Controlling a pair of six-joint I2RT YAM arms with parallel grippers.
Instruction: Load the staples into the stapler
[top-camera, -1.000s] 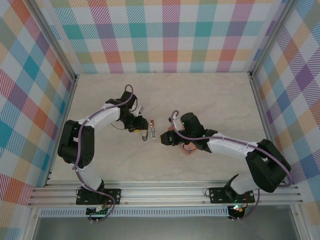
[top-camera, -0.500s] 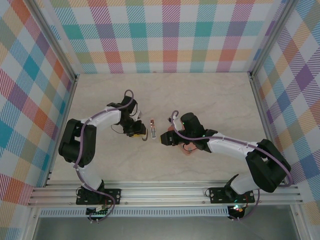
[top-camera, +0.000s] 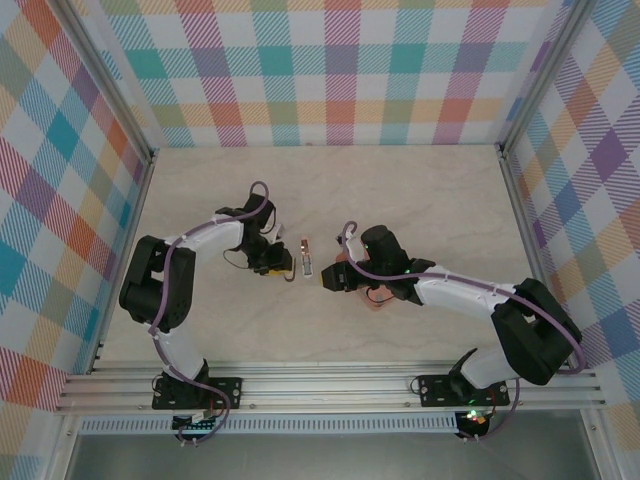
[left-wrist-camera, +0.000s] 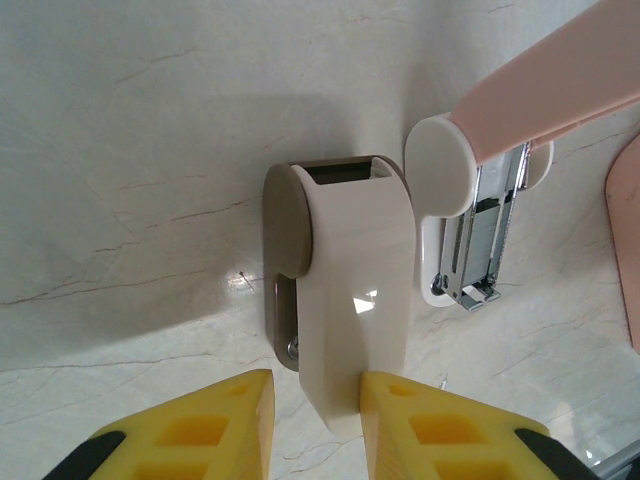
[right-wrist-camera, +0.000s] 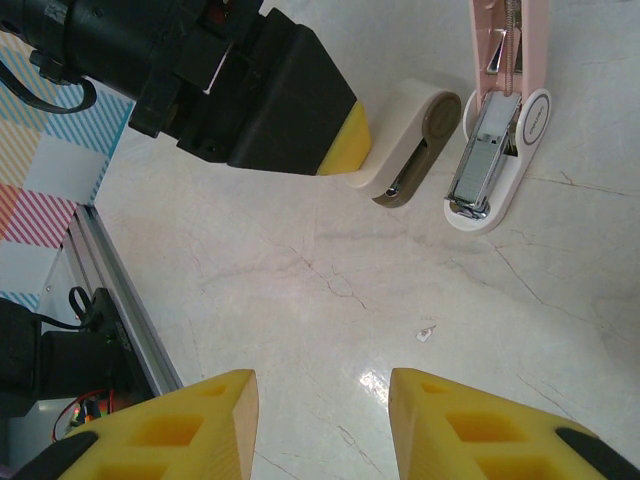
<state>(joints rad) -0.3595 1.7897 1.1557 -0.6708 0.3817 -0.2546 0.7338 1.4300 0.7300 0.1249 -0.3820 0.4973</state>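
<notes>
The stapler (top-camera: 306, 257) lies open on the table, its pink top arm (left-wrist-camera: 545, 85) swung up off the white base and metal magazine (left-wrist-camera: 482, 235). A cream and taupe oblong piece (left-wrist-camera: 352, 300) lies just left of it. My left gripper (left-wrist-camera: 315, 400) is open around that piece's near end, which touches the right fingertip (left-wrist-camera: 395, 400) and leaves a gap on the left. My right gripper (right-wrist-camera: 320, 415) stands open over bare table, short of the stapler (right-wrist-camera: 497, 150). The staples are out of view.
An edge of the salmon-pink tray (left-wrist-camera: 625, 245) sits right of the stapler, mostly under my right arm (top-camera: 375, 297). A tiny pale fleck (right-wrist-camera: 425, 333) lies on the table. Plaid walls and metal rails (top-camera: 330, 385) enclose the table.
My left arm has shifted slightly, bringing its gripper closer onto the cream piece. The right arm and the stapler have not moved.
</notes>
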